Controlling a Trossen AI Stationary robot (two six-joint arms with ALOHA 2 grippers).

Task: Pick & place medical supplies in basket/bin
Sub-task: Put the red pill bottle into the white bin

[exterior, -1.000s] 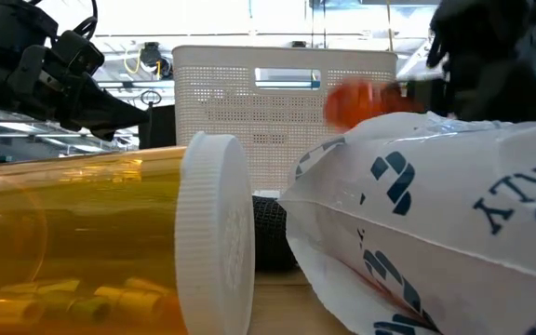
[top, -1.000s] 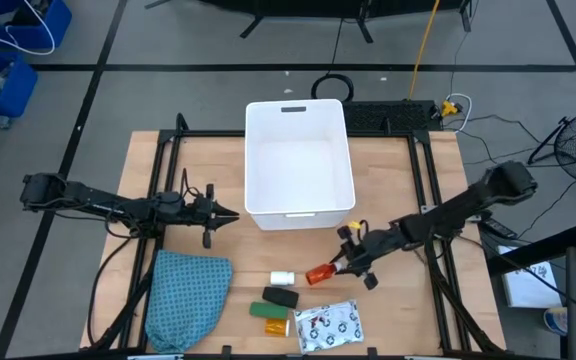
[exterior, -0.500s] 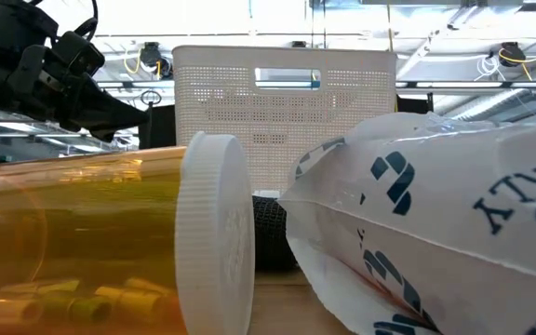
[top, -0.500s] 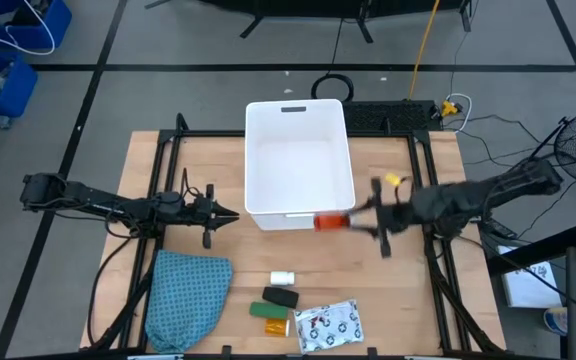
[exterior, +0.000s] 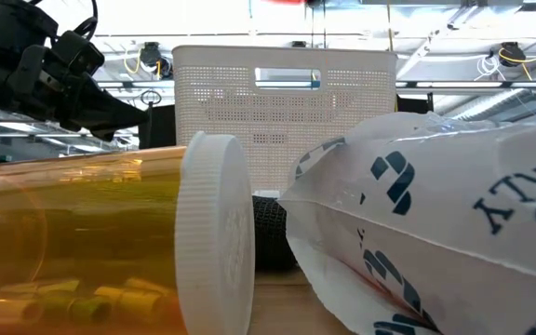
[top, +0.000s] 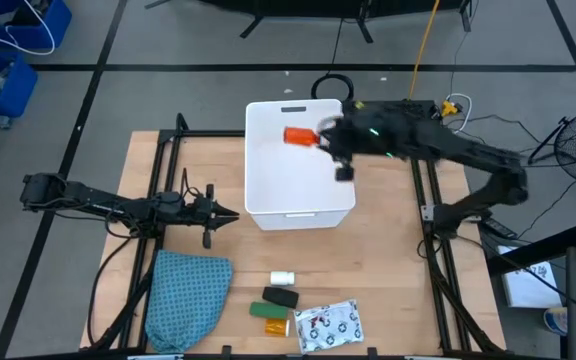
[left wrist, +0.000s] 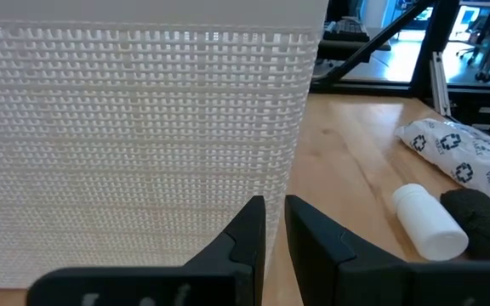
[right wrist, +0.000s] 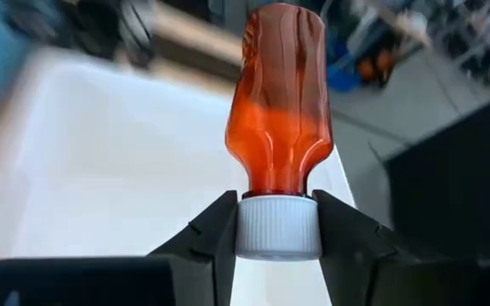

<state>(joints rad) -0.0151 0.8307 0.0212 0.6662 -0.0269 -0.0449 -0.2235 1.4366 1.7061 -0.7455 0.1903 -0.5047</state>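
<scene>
I count one teal-blue textured cloth (top: 186,298) at the table's near left, then five small supplies lying loose beside it: one white bottle (top: 282,277), one black oblong (top: 280,296), one green block (top: 265,310), one orange vial (top: 279,326) with a white cap, and one white packet with black pattern (top: 328,326) farthest right. One large white rectangular plastic tub (top: 251,180) with rounded corners sits at the middle of the table, its handle slot in the far short side. My left gripper (top: 230,214) hangs just left of the tub's near corner, its two fingers (left wrist: 249,229) drawn almost together with only a thin gap between them, holding nothing; the wrist view shows the tub's latticed wall right ahead. My right gripper (top: 320,138) is over the far end of the tub, its fingers (right wrist: 218,234) clamped on the white ribbed cap of the one red translucent bottle (top: 300,135), which points away from the gripper, above the tub's open interior.
</scene>
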